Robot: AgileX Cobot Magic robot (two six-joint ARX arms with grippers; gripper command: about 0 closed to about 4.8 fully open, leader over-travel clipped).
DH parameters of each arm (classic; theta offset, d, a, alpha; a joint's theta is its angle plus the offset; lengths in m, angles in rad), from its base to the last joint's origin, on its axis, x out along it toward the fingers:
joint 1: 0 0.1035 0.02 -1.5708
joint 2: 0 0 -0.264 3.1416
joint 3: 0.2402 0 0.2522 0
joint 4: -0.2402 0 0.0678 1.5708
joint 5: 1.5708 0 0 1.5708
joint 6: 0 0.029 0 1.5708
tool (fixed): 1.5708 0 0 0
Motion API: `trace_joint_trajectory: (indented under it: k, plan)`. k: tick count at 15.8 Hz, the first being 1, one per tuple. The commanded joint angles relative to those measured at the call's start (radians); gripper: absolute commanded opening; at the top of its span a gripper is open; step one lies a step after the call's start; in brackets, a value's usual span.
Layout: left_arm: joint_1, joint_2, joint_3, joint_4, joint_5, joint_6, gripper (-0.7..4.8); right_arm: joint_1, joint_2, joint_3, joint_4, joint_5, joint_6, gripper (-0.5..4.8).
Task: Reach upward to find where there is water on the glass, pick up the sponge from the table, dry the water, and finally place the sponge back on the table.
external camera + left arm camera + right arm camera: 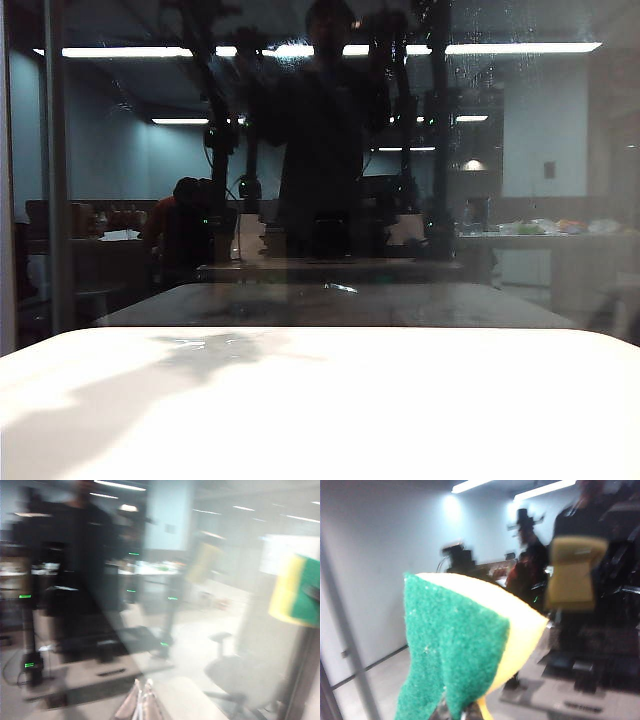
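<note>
The sponge (455, 645), yellow foam with a green scouring face, is pinched and bent in my right gripper (462, 712), which is shut on it and held up in front of the glass (380, 570). In the blurred left wrist view the same sponge (295, 592) hangs off to one side. My left gripper (140, 695) is shut with nothing in it, its fingertips pressed together and pointing at the glass (220, 605). In the exterior view, faint pale specks of water (497, 72) sit high on the right of the glass (560, 150). The white table (400, 420) lies bare below, and neither gripper shows there directly.
The pane mirrors dark arm shapes, a person's silhouette and a dim yellowish sponge image (572, 572). A grey frame post (55, 170) stands at the pane's left edge. An arm's shadow (200, 355) falls on the table's left half.
</note>
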Motion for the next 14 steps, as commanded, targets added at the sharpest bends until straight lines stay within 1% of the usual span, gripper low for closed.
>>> trace_joint_trajectory:
  k: [1, 2, 4, 6, 11, 14]
  plan:
    - [0.000, -0.005, 0.005, 0.007, 0.026, 0.000, -0.05, -0.010, 0.116, 0.183, -0.002, -0.032, -0.003, -0.09]
    - [0.000, -0.005, 0.005, 0.007, 0.037, 0.000, -0.05, -0.026, 0.161, 0.235, 0.005, -0.058, -0.003, -0.09]
    - [0.000, -0.011, 0.005, -0.002, 0.051, 0.000, -0.05, -0.027, 0.235, 0.301, 0.011, -0.045, -0.003, -0.09]
    - [0.000, -0.014, 0.005, -0.025, 0.051, 0.000, -0.05, -0.045, 0.282, 0.305, 0.077, -0.035, -0.002, -0.09]
    - [0.000, -0.016, 0.005, -0.103, 0.051, 0.000, -0.05, -0.097, 0.347, 0.306, 0.178, -0.008, 0.002, -0.09]
    - [0.000, -0.016, 0.005, -0.090, 0.051, 0.001, -0.05, -0.136, 0.359, 0.306, 0.230, -0.011, 0.009, -0.09]
